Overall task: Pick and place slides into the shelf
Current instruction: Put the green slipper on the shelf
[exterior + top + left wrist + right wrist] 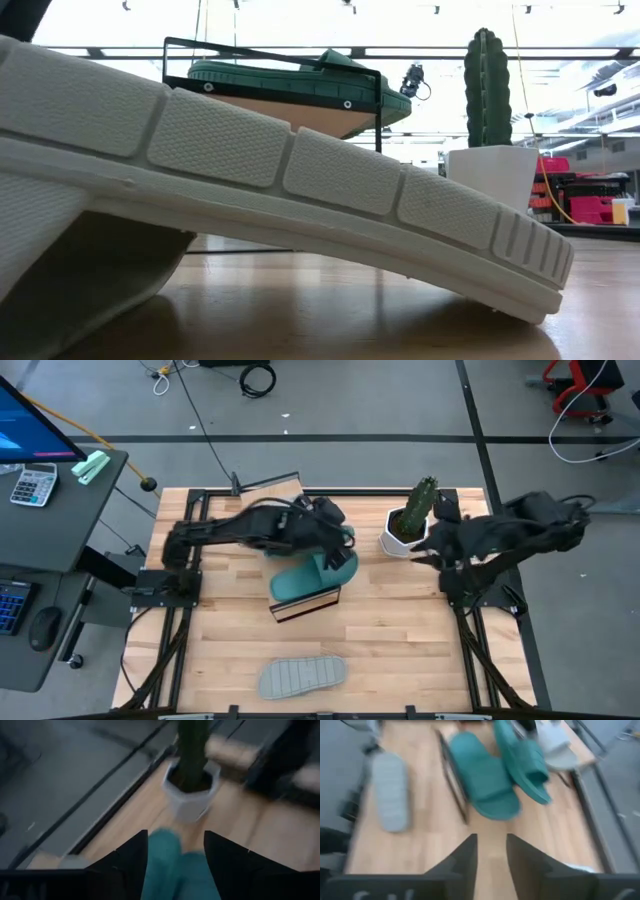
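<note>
We see the left gripper (335, 545) over the shelf (310, 603) at the middle of the table (400, 640), its fingers (127, 857) part open well above a teal slide (175, 870), which they do not grip. In the right wrist view two teal slides (485, 775) lie on the shelf side by side, with a grey slide (555, 745) beyond them toward the far edge. The last grey slide (302, 676) lies sole-up near the table's front edge, well apart from the shelf. The right gripper (430, 550) waits by the cactus pot (405, 530) near the far right corner, its fingers (465, 855) parted and empty. We judge these slides to be light, soft rubber that bends readily, as the arched sole in the low view suggests; the ribbed sole should resist slipping. We would take hold across the side edge of the sole or by the wide strap, because a pinch at the toe would let it flop.
</note>
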Controlling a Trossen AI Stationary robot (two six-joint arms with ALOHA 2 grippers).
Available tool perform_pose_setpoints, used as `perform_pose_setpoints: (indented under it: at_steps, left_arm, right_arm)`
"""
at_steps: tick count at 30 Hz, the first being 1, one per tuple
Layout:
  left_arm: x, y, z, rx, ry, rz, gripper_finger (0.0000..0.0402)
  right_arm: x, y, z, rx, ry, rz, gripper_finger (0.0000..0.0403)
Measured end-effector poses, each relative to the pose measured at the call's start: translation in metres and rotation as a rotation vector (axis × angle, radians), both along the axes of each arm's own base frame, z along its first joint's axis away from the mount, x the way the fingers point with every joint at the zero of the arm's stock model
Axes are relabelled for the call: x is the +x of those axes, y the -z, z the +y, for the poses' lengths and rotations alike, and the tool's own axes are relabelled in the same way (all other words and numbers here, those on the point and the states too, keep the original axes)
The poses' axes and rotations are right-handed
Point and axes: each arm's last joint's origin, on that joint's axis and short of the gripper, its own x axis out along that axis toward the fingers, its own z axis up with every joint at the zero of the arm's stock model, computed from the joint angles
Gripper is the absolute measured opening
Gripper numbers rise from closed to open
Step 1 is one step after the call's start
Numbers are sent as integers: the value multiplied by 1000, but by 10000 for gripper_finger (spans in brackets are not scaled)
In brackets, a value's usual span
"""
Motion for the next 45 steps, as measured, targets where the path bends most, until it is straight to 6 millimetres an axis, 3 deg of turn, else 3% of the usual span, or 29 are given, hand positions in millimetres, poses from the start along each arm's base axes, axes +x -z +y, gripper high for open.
perform_pose_setpoints:
  at_steps: [7, 11, 17, 20, 22, 25, 28, 34, 40, 45]
  left_arm:
    - [-28, -49, -15, 14, 70, -240, 174]
    - [-24, -58, -27, 45, 132, -321, 166]
    - [15, -27, -40, 0, 345, -470, 155]
    - [31, -12, -42, 0, 536, -609, 148]
    - [35, -4, -42, -12, 648, -730, 142]
    - [34, 14, -37, -43, 682, -839, 131]
    - [21, 31, -27, -67, 653, -877, 120]
    - [-32, 45, -13, -52, 535, -877, 101]
    - [-90, 50, -6, -35, 448, -881, 89]
    - [-134, 52, -5, -30, 414, -916, 85]
  right_arm:
    - [10, 13, -18, -118, 53, 160, 164]
    - [0, 9, -32, -139, 93, 156, 169]
    - [-21, 0, -47, -139, 157, 101, 167]
    - [-32, -3, -50, -124, 171, 73, 166]
    - [-38, -5, -50, -110, 174, 56, 165]
    - [-45, -7, -50, -77, 192, 30, 165]
    - [-48, -8, -50, -65, 195, 22, 165]
    - [-31, 2, -49, -109, 127, 52, 165]
    - [16, 39, -45, -114, 23, 98, 165]
    - [58, 67, -45, -222, -34, 99, 165]
